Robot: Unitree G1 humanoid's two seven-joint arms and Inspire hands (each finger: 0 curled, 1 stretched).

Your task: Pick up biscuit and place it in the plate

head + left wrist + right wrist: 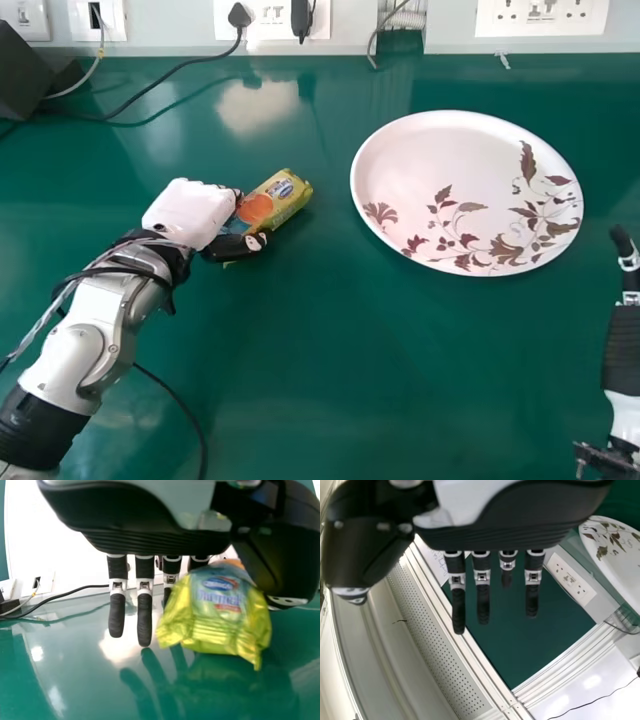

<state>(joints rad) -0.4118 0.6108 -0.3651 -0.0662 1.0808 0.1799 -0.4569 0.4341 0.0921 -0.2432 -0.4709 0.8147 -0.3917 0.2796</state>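
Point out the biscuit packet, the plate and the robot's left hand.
Biscuit packet [220, 607]: left wrist view, on its printed wrapper.
Plate [440, 160]: head view, on the bare white surface.
Left hand [188, 211]: head view, on its white back.

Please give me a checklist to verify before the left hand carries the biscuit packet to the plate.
1. Shiny yellow-green biscuit packet between thumb and fingers of the left hand: ok.
2. Packet lifted off the glossy green table: cannot tell.
3. Round white plate with brown leaf pattern lying face up: ok.
4. Packet over the plate: not ok, it is to the plate's left in the head view.
5. Right hand away from the packet: ok, it is at the head view's right edge.
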